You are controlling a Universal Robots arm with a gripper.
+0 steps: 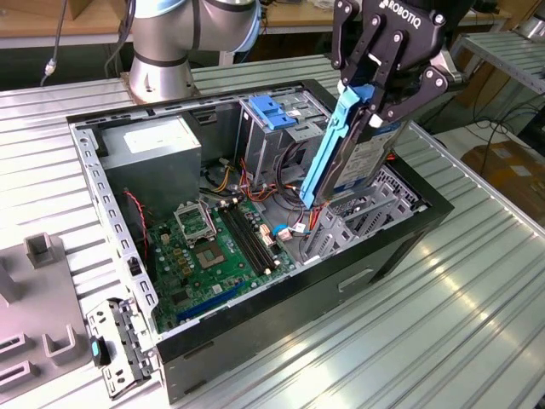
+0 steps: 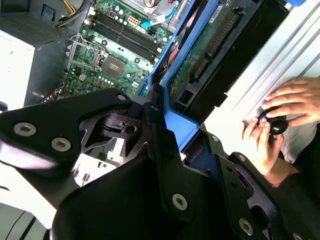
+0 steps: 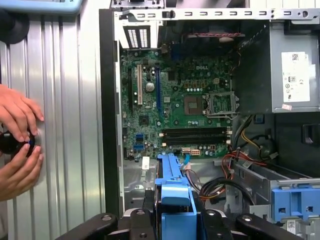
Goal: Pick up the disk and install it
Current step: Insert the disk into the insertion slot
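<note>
The disk (image 1: pixel 362 162), a dark flat drive with blue plastic side rails, hangs steeply tilted above the open computer case (image 1: pixel 281 294), over the metal bay at the exterior view's right. My gripper (image 1: pixel 372 102) is shut on its upper end. In the second wrist view the disk (image 2: pixel 212 42) shows its green circuit side, and a black finger (image 2: pixel 162 140) presses its blue rail. In the first wrist view the disk's blue rail (image 3: pixel 172 192) sticks out edge-on from the gripper (image 3: pixel 172 222), with the motherboard (image 3: pixel 177 105) beyond it.
Inside the case are a grey power-supply box (image 1: pixel 157 149), the motherboard (image 1: pixel 213 247), loose cables and a metal drive cage topped by a blue bracket (image 1: pixel 272 111). A person's hands (image 3: pixel 17 135) hold a black knob on the ribbed table beside the case. A grey fixture (image 1: pixel 43 298) sits at the exterior view's left.
</note>
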